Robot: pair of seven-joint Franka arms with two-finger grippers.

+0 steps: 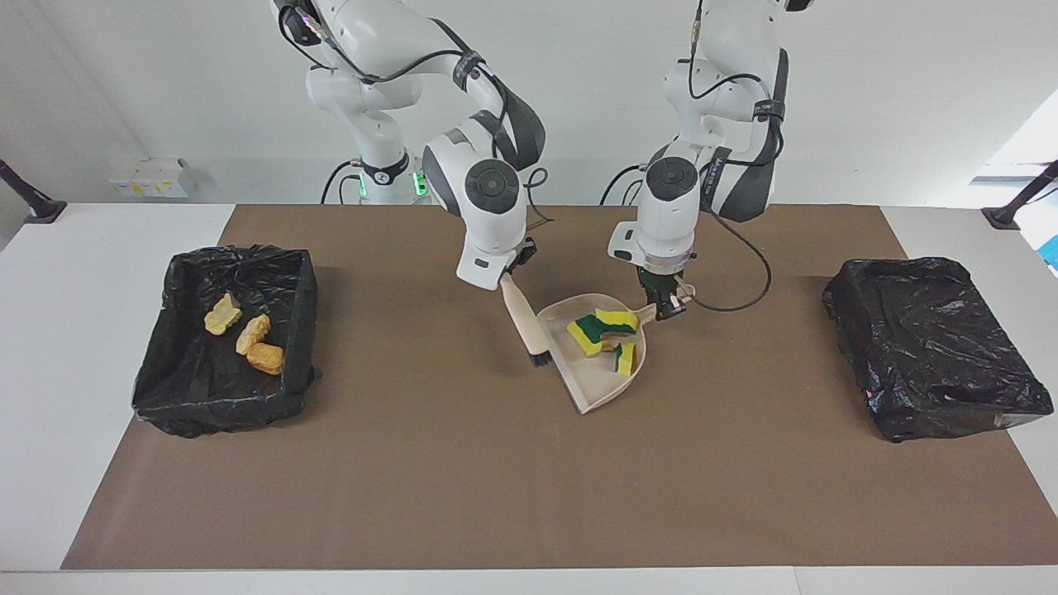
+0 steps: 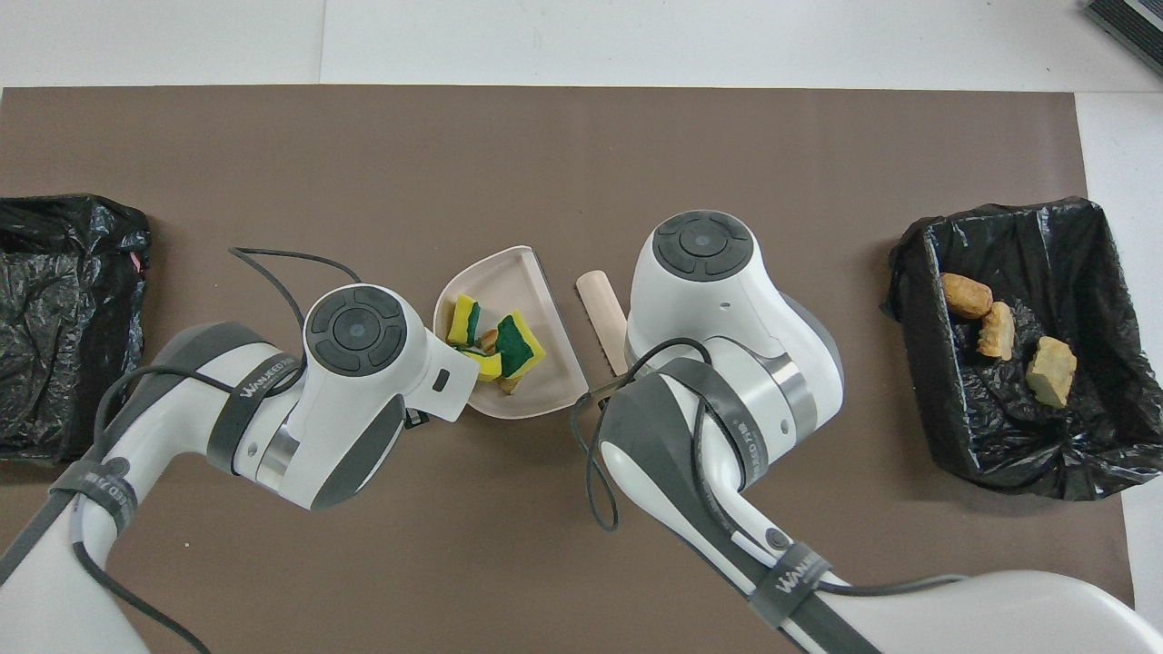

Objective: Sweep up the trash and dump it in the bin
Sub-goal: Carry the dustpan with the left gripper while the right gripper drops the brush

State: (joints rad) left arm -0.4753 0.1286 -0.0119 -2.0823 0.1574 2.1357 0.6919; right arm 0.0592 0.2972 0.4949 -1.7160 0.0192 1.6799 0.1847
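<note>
On the brown mat [image 1: 496,463], a black-lined bin [image 1: 227,339] at the right arm's end holds three golden-brown lumps [image 1: 246,335]. At the middle, the left gripper [image 1: 665,304] is clamped on the handle of the beige dustpan [image 1: 599,388]. The dustpan holds the piled yellow and green sponge chunks [image 1: 603,335], and just beside its open edge the right gripper [image 1: 511,277] grips the beige brush [image 1: 526,324], bristles down.

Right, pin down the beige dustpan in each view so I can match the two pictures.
Facing view: the dustpan lies on the brown mat near the picture's middle, just below the left hand, which is shut on its handle.
Overhead view: the dustpan sits just left of centre, partly under the left arm's wrist.
Shared landmark: the brush beside its open edge, held by the right hand; the brush shows overhead too.
</note>
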